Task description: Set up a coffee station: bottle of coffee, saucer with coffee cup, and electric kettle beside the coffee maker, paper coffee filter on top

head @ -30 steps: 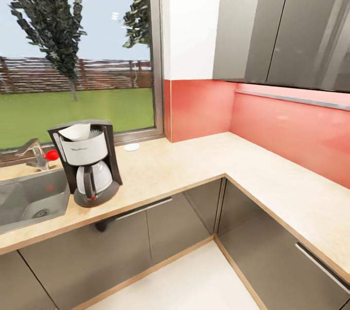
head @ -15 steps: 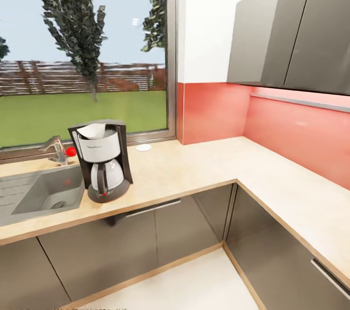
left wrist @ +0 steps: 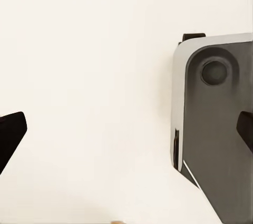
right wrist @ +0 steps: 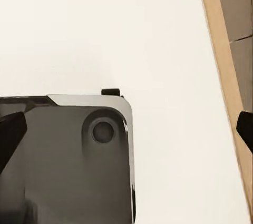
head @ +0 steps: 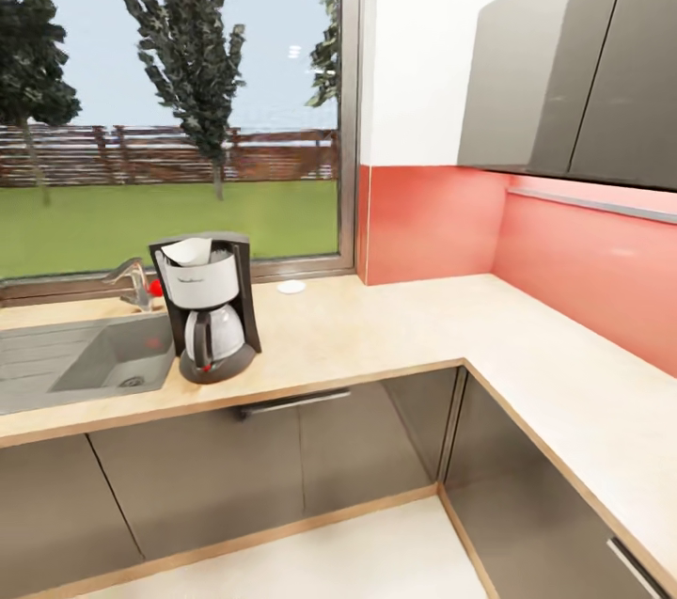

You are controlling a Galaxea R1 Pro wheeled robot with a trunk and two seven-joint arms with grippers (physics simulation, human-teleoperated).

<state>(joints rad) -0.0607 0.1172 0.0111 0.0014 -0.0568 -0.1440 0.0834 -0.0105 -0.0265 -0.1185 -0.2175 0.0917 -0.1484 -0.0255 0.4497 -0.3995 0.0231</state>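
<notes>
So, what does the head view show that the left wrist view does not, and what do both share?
Head view: the coffee maker on the countertop beside the sink, with white paper in its top, a small white disc near the window, and grey cabinets.
Left wrist view: the left pincer, open, above the robot's grey base.
Both: pale floor.

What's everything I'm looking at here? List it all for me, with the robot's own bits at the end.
coffee maker: one, black and white, on the countertop beside the sink
paper coffee filter: one, white, on top of the coffee maker
countertop: one, beige, L-shaped
sink: one, grey, with faucet
small disc: one, white, near the window
wall cabinets: dark grey, upper right
left pincer: black fingertips wide apart, above pale floor
right pincer: black fingertips wide apart
robot base: dark grey, below both wrists
</notes>
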